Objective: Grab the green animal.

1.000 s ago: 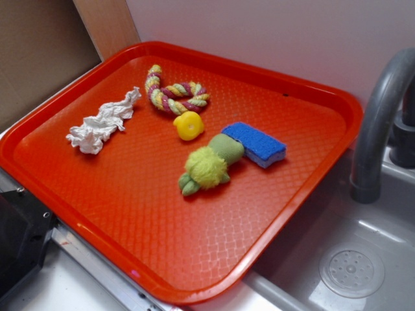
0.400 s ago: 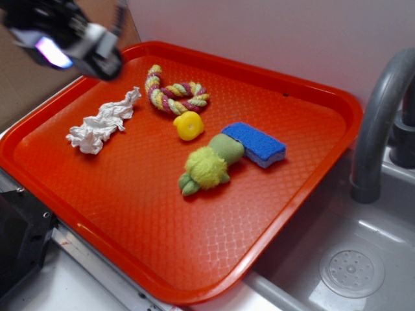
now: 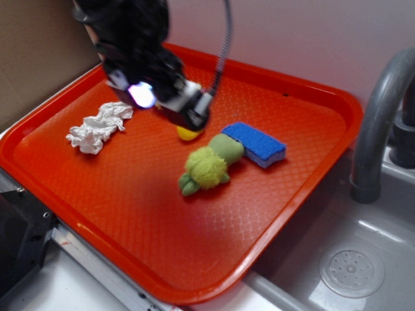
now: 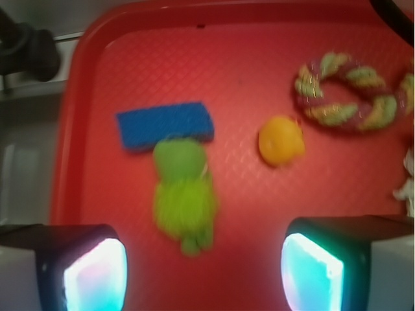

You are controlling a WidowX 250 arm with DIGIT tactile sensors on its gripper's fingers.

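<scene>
On the counter beside a grey sink point(image 3: 363, 259), red tray point(image 3: 214, 246) holds everything. Gripper point(image 4: 203, 272) hangs above tray's middle, fingers spread wide, gripping nothing. Blue sponge point(image 4: 165, 125) sits next — green animal point(image 4: 183, 194) lies mid-tray, head touching it. Braided rope point(image 4: 347, 91), white rag point(image 3: 97, 126), yellow toy point(image 4: 281, 140) nearby.

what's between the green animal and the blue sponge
Nothing: in the wrist view the green animal has its head right against the blue sponge, leaving no gap.
</scene>
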